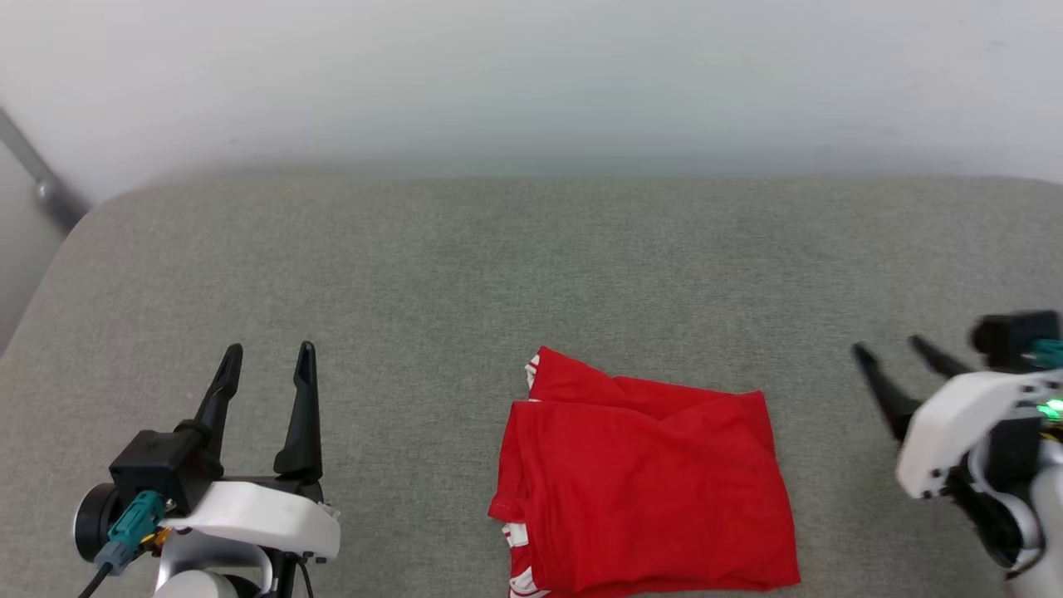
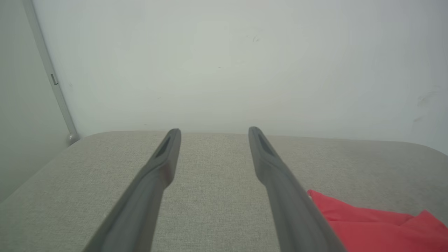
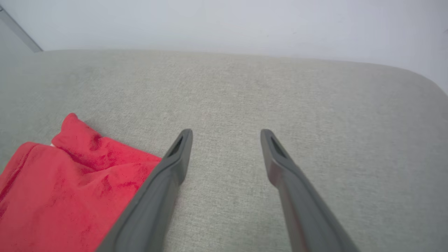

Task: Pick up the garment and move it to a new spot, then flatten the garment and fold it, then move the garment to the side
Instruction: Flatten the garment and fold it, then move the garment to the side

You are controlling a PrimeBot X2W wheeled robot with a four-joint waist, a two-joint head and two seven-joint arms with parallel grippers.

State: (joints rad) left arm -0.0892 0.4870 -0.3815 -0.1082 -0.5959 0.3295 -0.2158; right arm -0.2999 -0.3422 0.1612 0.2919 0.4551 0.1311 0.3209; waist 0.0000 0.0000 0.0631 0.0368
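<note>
The garment (image 1: 648, 486) lies folded into a red rectangle on the grey cushioned surface (image 1: 531, 274), near its front edge, with bits of red-and-white striped trim peeking out on its left side. My left gripper (image 1: 270, 355) stands open well to the left of it, nothing between its fingers. My right gripper (image 1: 890, 350) is open to the right of it, apart from the cloth. In the left wrist view the garment (image 2: 371, 224) shows at the lower right beside my open left gripper (image 2: 214, 131). In the right wrist view the garment (image 3: 66, 185) lies at the lower left of my open right gripper (image 3: 226, 132).
A pale wall (image 1: 531, 75) rises behind the surface. A grey metal bar (image 1: 37, 178) slants down at the far left corner. The cushioned surface has rounded far corners and bare fabric stretching behind the garment.
</note>
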